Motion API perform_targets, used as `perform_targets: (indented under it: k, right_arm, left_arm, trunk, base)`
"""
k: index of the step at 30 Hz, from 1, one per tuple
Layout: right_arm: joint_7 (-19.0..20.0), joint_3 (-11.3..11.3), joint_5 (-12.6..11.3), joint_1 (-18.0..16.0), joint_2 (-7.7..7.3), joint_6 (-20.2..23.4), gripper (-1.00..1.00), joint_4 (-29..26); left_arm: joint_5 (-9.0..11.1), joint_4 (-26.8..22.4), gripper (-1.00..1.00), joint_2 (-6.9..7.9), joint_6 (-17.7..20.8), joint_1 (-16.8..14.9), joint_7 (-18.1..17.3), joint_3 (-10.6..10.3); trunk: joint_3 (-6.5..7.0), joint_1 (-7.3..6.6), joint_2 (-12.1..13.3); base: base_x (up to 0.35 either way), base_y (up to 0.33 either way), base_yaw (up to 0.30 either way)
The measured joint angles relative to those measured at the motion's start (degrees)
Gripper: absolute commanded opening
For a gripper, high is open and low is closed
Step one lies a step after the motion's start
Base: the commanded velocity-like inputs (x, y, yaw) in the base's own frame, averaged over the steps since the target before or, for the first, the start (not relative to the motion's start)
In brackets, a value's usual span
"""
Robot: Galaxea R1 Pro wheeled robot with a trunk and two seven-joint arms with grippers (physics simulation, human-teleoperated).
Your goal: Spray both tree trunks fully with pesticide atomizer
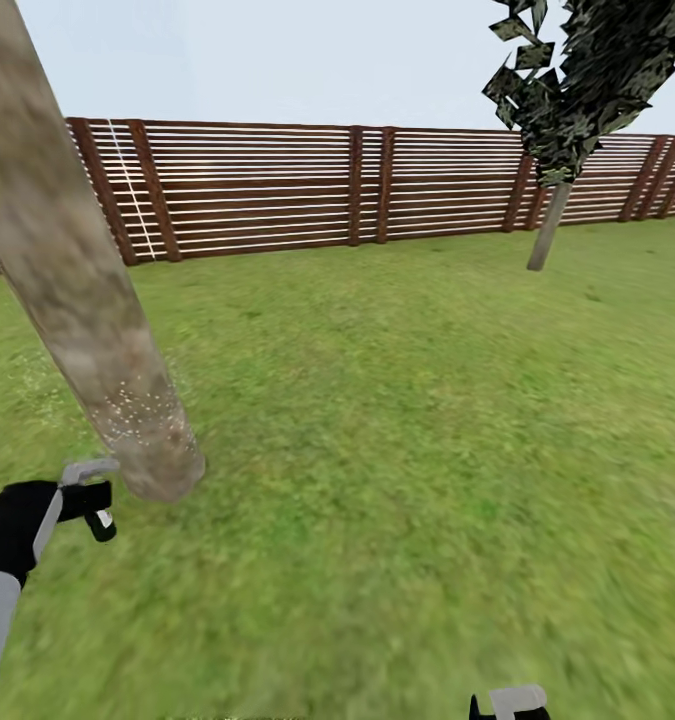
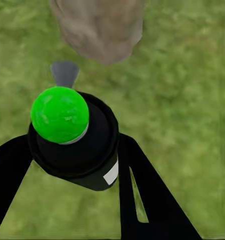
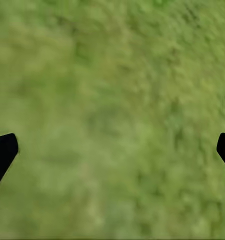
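My left gripper (image 1: 89,500) is shut on the pesticide atomizer (image 1: 102,523), a small black bottle with a white label. In the left wrist view the atomizer (image 2: 75,145) sits between both black fingers (image 2: 142,190), and its top is bright green. It points at the base of the near tree trunk (image 1: 72,280), which stands close in front of it. Fine white pesticide speckles (image 1: 132,405) dot the trunk's lower part. The trunk's foot (image 2: 100,27) meets the grass just beyond the bottle. The second tree (image 1: 549,225), with dark leaves, stands far right by the fence. My right gripper (image 3: 112,150) is open over bare grass.
Green lawn (image 1: 397,400) stretches all around. A brown slatted wooden fence (image 1: 277,185) closes off the far side. The right gripper's wrist (image 1: 512,703) shows at the bottom edge of the head view.
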Motion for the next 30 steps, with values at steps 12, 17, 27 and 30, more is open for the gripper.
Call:
perform_targets:
  k: [12, 17, 27, 30]
  right_arm:
    - [47.01, 4.19, 0.13, -12.30, 0.40, 11.82, 1.00, -12.85]
    - [65.25, 13.43, -0.19, -15.88, 0.45, 14.69, 1.00, -21.70]
    - [76.08, 22.70, -0.16, -17.96, 4.26, 14.76, -1.00, -22.86]
    - [77.31, 22.80, -0.19, -19.37, 6.06, 14.76, -1.00, -22.86]
  left_arm:
    - [-3.18, 6.23, -1.00, 0.29, -21.16, 6.99, -28.98, -28.95]
    - [-7.96, 6.25, -1.00, -0.04, -21.72, 6.87, -34.70, -32.49]
    - [-9.03, 6.16, -1.00, -0.77, -22.35, 6.93, -35.09, -36.41]
    - [-9.22, 6.20, -1.00, -1.69, -24.11, 6.95, -35.13, -39.55]
  trunk:
    - [0.01, 0.00, 0.00]
    - [0.01, 0.00, 0.00]
    - [0.01, 0.00, 0.00]
    - [0.01, 0.00, 0.00]
  base:
    - [0.000, 0.000, 0.084]
    - [0.000, 0.000, 0.000]
    - [0.000, 0.000, 0.000]
    - [0.000, 0.000, 0.000]
